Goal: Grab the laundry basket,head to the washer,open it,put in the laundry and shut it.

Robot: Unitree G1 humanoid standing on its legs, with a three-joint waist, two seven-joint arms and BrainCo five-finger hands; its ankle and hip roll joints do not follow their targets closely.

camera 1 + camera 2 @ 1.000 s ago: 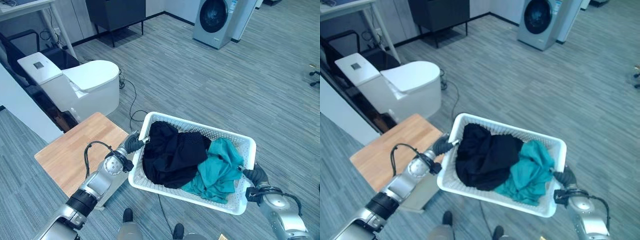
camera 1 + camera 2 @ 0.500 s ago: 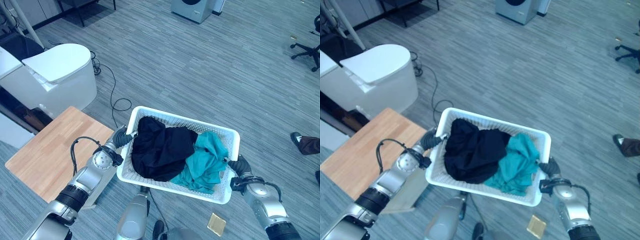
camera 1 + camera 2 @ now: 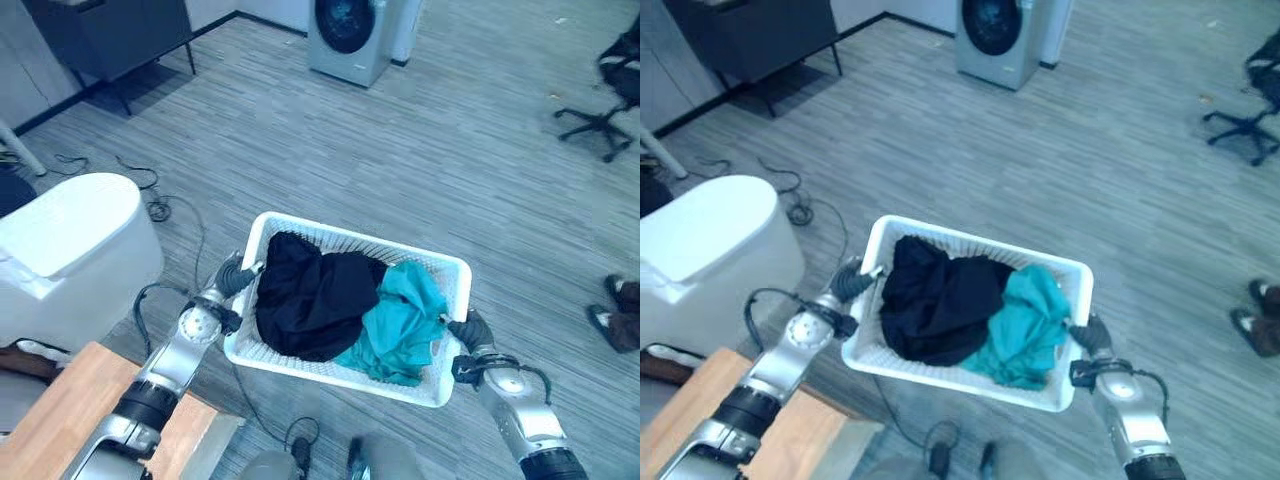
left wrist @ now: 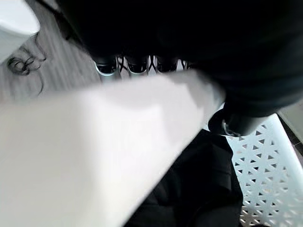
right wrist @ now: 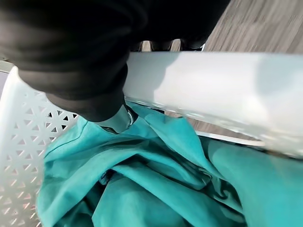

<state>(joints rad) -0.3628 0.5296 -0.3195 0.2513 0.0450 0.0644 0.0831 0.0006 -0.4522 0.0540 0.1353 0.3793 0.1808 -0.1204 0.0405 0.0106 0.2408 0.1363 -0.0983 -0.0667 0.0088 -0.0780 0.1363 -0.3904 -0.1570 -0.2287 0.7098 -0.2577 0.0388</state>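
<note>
Right now your left hand point(image 3: 232, 277) and right hand point(image 3: 469, 331) are curled over opposite short rims of the white laundry basket point(image 3: 440, 385), carrying it above the floor. Inside, black clothing point(image 3: 312, 300) lies beside teal clothing point(image 3: 402, 320). Far ahead, the washer point(image 3: 345, 38) stands with its door closed.

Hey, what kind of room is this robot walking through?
Probably a showroom or test lab made up like a home: a washer, a toilet and an office chair share one open grey plank floor.
</note>
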